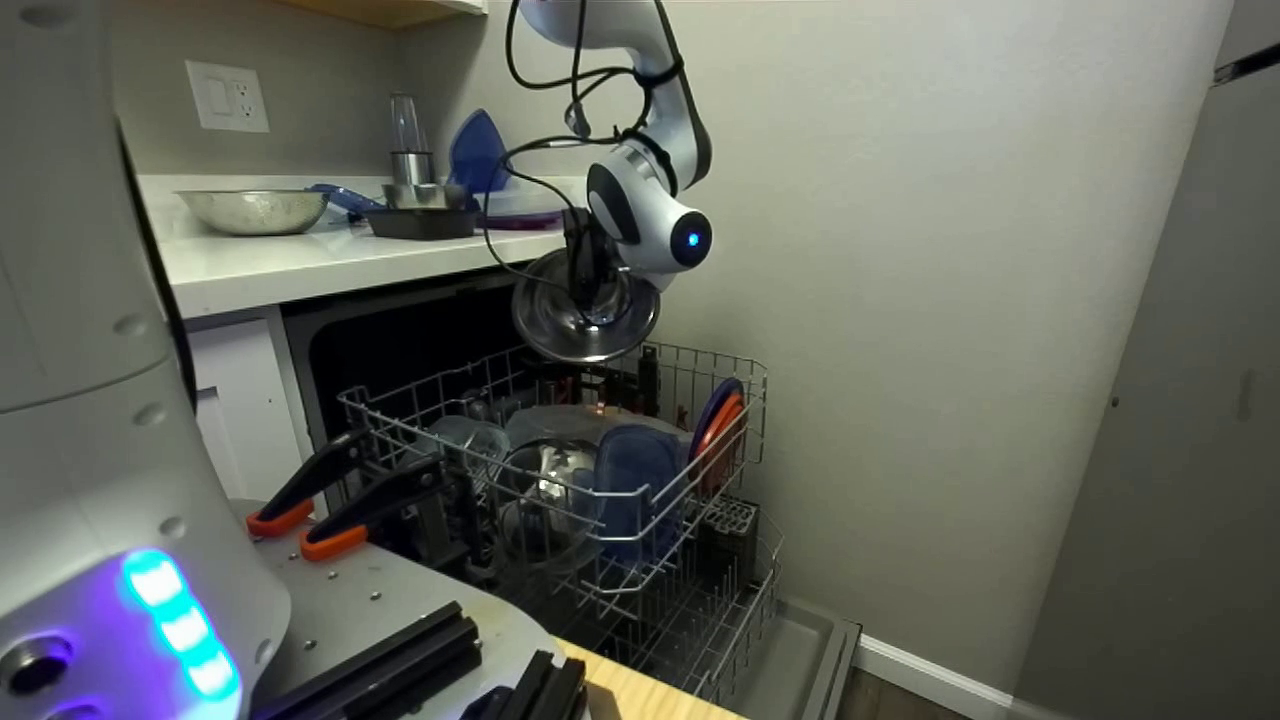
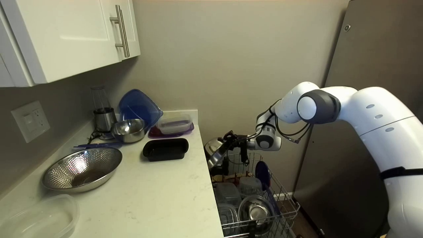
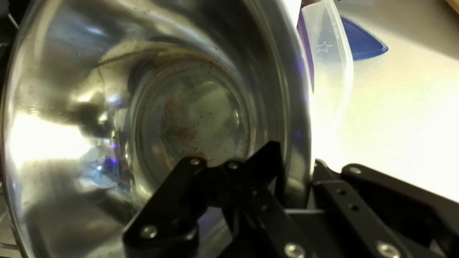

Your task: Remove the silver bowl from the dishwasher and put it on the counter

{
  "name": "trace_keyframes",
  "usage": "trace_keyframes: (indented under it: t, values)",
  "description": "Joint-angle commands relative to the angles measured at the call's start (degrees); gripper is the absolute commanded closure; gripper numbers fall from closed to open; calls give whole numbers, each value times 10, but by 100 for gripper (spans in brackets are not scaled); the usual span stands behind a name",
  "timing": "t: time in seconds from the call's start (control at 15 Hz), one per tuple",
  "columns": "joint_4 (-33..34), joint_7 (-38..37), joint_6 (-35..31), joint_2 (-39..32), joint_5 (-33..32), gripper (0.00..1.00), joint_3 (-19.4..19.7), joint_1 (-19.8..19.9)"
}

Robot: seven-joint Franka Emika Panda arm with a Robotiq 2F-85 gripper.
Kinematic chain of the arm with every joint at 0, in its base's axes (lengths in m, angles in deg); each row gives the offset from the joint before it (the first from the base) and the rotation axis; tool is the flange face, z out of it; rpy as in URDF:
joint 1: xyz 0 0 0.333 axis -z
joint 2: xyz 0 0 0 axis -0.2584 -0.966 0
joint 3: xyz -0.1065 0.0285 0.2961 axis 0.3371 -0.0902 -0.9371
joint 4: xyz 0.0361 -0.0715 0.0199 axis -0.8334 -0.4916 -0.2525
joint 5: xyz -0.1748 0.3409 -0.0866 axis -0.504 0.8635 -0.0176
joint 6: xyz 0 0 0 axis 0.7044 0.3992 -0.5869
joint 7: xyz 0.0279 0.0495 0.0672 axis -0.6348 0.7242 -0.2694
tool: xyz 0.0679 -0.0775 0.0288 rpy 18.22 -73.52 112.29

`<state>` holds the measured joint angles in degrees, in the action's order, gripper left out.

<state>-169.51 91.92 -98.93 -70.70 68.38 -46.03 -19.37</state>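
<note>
Silver bowl (image 3: 186, 107) hangs over the dishwasher rack (image 1: 620, 492), closed end effector (image 3: 300, 175) pinching its rim (image 3: 300, 125), likely the easiest hold!

You have muted, uneven light in both exterior views; the inside of the dishwasher (image 1: 390, 340) sinks to near black, while the cyan light strip (image 1: 184, 630) on the arm base (image 1: 110, 480) burns out white. The wall (image 2: 67, 99) below the white upper cabinet (image 2: 76, 36) lies in shadow. In your wrist view, the silver bowl (image 3: 193, 111) carries hard glare and the clear plastic container (image 3: 328, 61) fades into overexposed white.
</note>
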Motion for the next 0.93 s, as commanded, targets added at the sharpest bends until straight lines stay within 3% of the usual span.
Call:
trace_keyframes:
  t: [0.0, 0.2, 0.4, 0.87]
  values:
    - [-37, 41, 20, 42, 12, 98, 1, 8]
    - [-58, 46, 10, 77, 12, 98, 3, 8]
    - [-74, 29, -31, 119, -31, 98, 21, -10]
    - [-74, -45, -154, 164, -220, 98, 29, -41]
